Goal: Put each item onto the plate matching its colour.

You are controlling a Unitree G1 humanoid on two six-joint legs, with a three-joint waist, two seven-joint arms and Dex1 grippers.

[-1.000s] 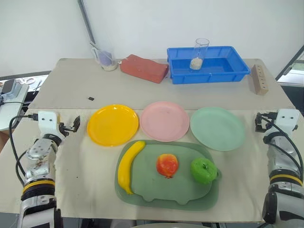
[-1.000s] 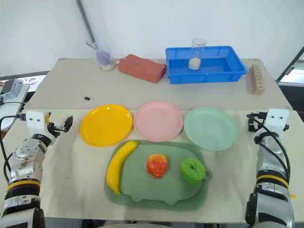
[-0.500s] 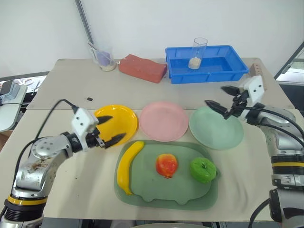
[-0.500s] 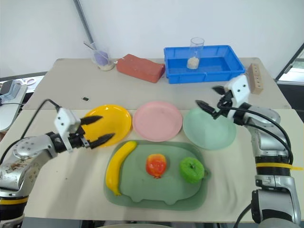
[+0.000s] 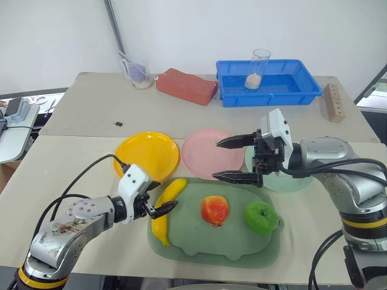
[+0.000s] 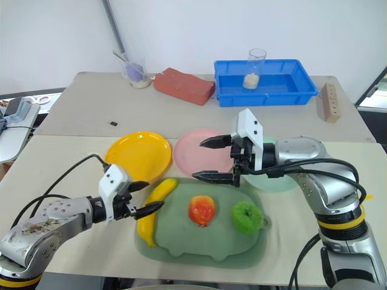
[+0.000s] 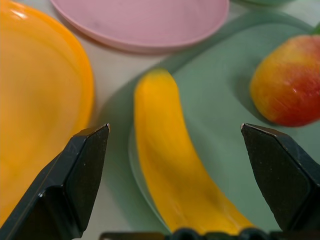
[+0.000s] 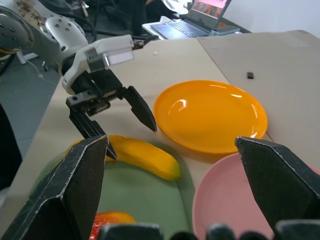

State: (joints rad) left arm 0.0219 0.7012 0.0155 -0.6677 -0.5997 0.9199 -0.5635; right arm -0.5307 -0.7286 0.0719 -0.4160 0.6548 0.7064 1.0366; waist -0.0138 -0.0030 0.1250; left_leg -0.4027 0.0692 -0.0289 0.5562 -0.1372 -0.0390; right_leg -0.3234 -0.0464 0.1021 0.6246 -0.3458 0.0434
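both jaws gape wide, empty. the left gripper straddling the banana could nudge it off the tray; the right gripper hovers close enough to collide.

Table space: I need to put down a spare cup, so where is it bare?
Bare: the table left of the yellow plate, and the strip between the plates and the brick. Crowded: the tray and three plates.
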